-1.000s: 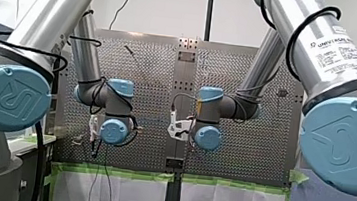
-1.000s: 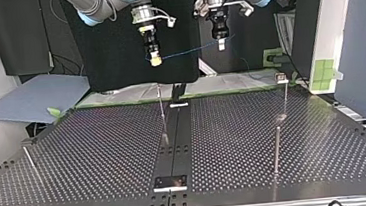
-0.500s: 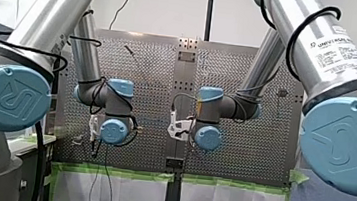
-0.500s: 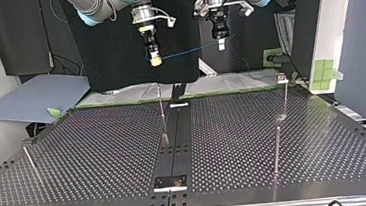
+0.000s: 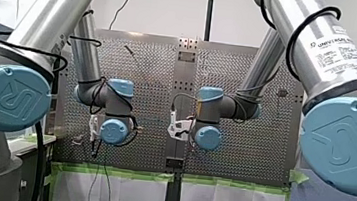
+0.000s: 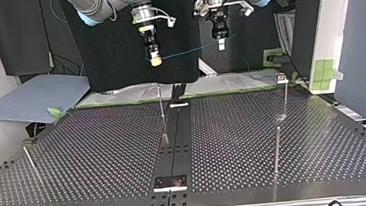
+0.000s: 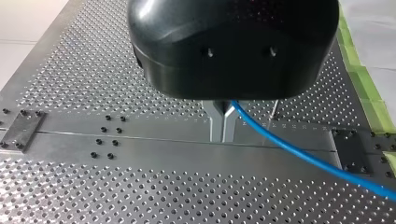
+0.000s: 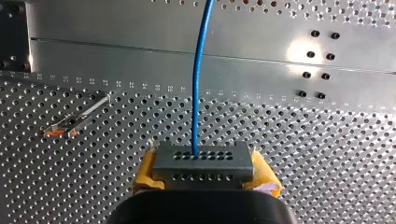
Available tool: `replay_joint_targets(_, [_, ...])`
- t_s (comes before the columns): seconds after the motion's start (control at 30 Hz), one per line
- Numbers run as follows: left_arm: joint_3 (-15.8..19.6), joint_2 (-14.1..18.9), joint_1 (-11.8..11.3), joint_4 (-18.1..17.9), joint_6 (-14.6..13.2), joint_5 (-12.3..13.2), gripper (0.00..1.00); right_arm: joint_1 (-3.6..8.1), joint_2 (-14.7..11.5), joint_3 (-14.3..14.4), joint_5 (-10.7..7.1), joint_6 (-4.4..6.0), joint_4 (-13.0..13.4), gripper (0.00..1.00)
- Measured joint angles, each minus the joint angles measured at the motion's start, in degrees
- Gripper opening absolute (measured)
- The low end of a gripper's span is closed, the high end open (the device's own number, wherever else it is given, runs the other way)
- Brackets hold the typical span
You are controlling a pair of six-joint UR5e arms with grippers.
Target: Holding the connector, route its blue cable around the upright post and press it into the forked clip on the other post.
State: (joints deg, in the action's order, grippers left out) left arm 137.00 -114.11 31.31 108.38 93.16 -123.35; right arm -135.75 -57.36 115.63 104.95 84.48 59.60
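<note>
Yellow pads (image 8: 145,173) of your right gripper (image 8: 204,173) are clamped on the two ends of the grey connector (image 8: 204,161), which sits square between them with its holed face outward. The blue cable (image 8: 197,93) leaves one of those holes and runs straight ahead of the gripper. In the top view it spans, nearly taut, across to your left gripper (image 6: 221,42). That gripper's metal fingers (image 7: 215,122) are drawn in narrow, with the cable coming out from between them and trailing off to one side. Both grippers hang high over the perforated table (image 6: 100,155), well apart from every post.

Below, a thin upright post (image 6: 162,116) stands beside the table's middle strip. Another post at the top view's right carries a small head that I take to be the forked clip (image 6: 281,78); it is too small to make out the fork. Judging by this, no routing is done yet.

The short, tight span is your main risk. If you move the arms apart, the strain lands where the cable enters the connector, and it could twist the connector in the pads or pull the wire out. If your left grip pins the cable so it cannot slide, wrapping it round the post may bend that slender rod. Come down too shallow and the cable could ride over the post's top. Misjudge the clip and the cable ends up beside the fork, not in it.
</note>
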Motion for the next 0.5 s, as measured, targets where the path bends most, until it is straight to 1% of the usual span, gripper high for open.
replay_joint_targets(0.47, [0.0, 0.0, 0.0, 0.0, 0.0, 0.0, 0.00, 0.00, 0.0, 0.0, 0.00, 0.00, 0.0, 0.24])
replay_joint_targets(0.5, [0.0, 0.0, 0.0, 0.0, 0.0, 0.0, 0.00, 0.00, 0.0, 0.0, 0.00, 0.00, 0.0, 0.27])
